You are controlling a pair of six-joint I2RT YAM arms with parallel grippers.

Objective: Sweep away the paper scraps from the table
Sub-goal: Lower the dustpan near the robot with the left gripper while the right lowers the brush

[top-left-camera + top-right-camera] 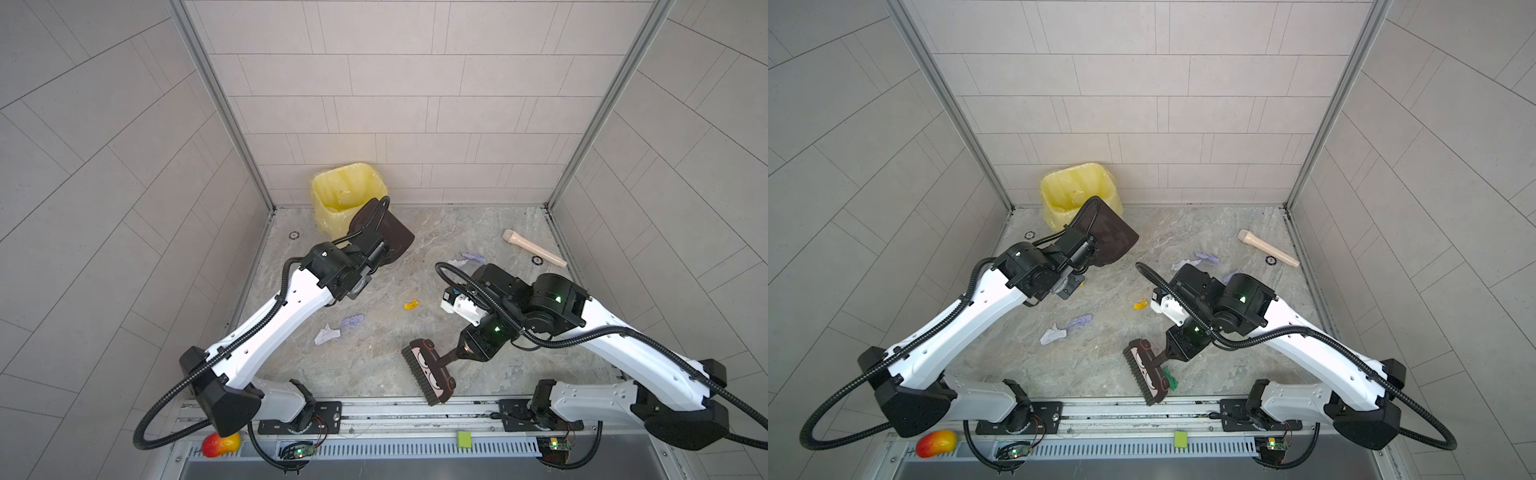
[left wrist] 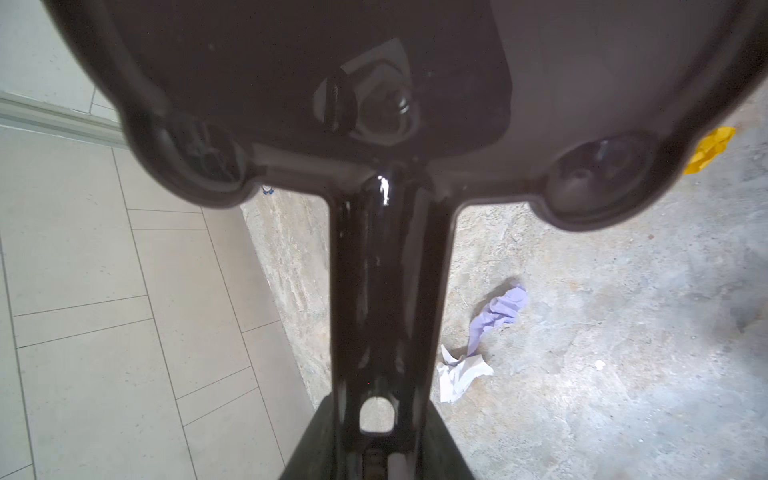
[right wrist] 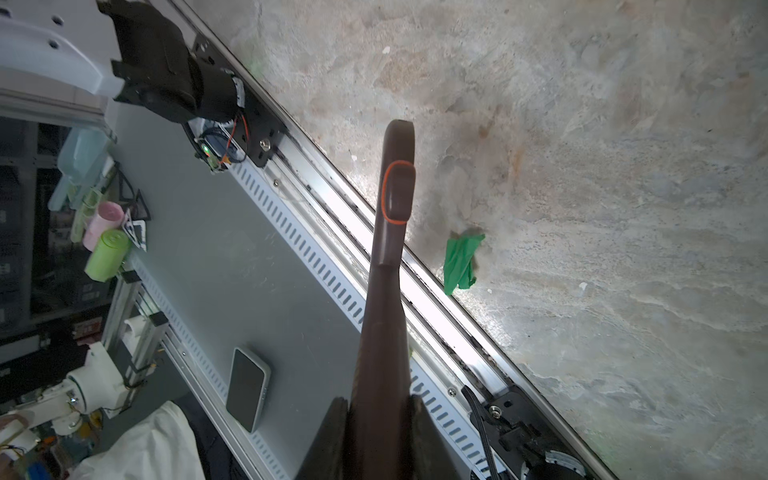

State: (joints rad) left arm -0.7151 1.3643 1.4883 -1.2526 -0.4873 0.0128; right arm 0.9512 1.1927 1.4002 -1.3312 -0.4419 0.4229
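Paper scraps lie on the marble table (image 1: 365,365): a lilac and white pair (image 1: 338,328) (image 2: 478,345) mid-left, a yellow one (image 1: 410,304) (image 2: 708,149) in the middle, lilac and white ones (image 1: 469,259) behind my right arm, and a green one (image 1: 1170,380) (image 3: 460,262) by the front rail. My left gripper (image 1: 376,249) (image 2: 380,449) is shut on the handle of a dark brown dustpan (image 1: 392,232) (image 2: 374,83), held raised beside the bin. My right gripper (image 1: 465,353) (image 3: 380,415) is shut on the handle of a brown brush (image 1: 430,376) (image 3: 395,195), whose head sits near the front edge beside the green scrap.
A bin lined with a yellow bag (image 1: 347,193) stands at the back left. A beige cylinder (image 1: 534,248) lies at the back right. A red-yellow mango toy (image 1: 220,444) and a small green square (image 1: 464,439) sit on the front rail, off the table.
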